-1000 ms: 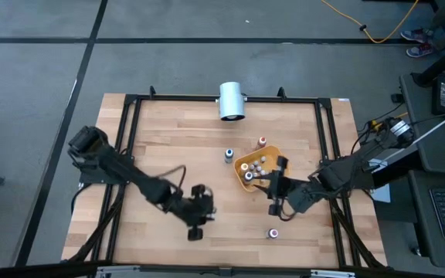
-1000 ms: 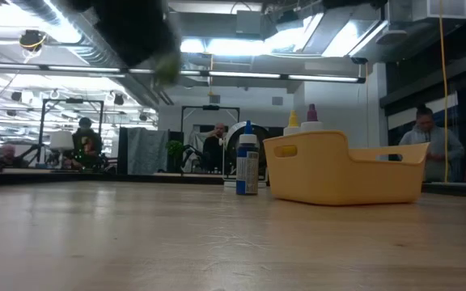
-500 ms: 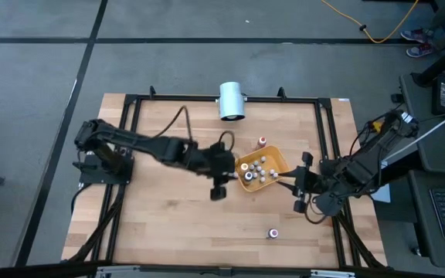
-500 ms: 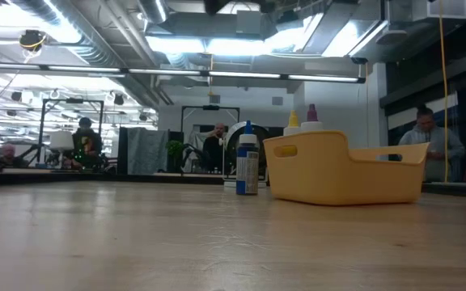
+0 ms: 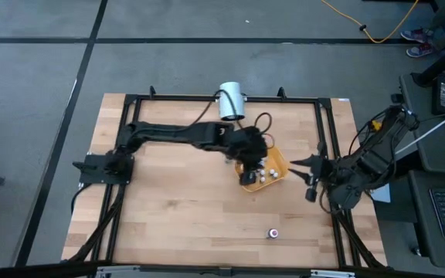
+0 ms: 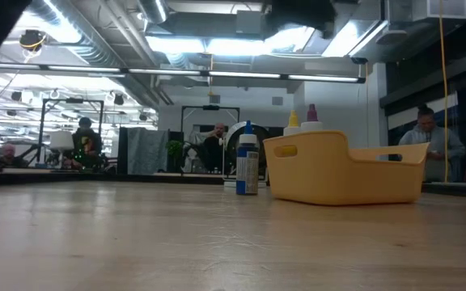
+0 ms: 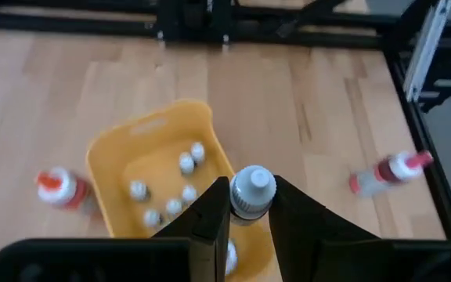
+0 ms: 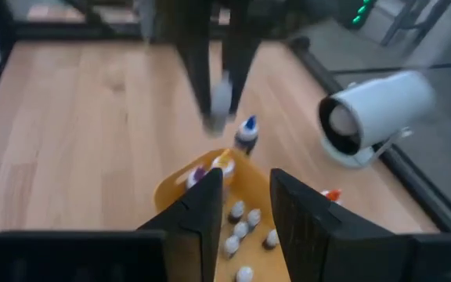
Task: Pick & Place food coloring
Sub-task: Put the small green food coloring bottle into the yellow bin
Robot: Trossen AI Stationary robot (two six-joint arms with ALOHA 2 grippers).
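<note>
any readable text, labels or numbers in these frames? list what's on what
None can be read.
Blue-capped bottle beside the yellow tray: it has a label, too small to read.
Bottle between the left gripper's fingers: no print visible.
White cylinder at the far edge of the table: no print visible.
Right gripper, beside the tray: no markings legible.

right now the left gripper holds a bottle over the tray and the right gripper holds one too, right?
Not quite. The left gripper does hold a bottle over the tray, but the right gripper holds nothing: the right wrist view shows an empty gap between its fingers.
</note>
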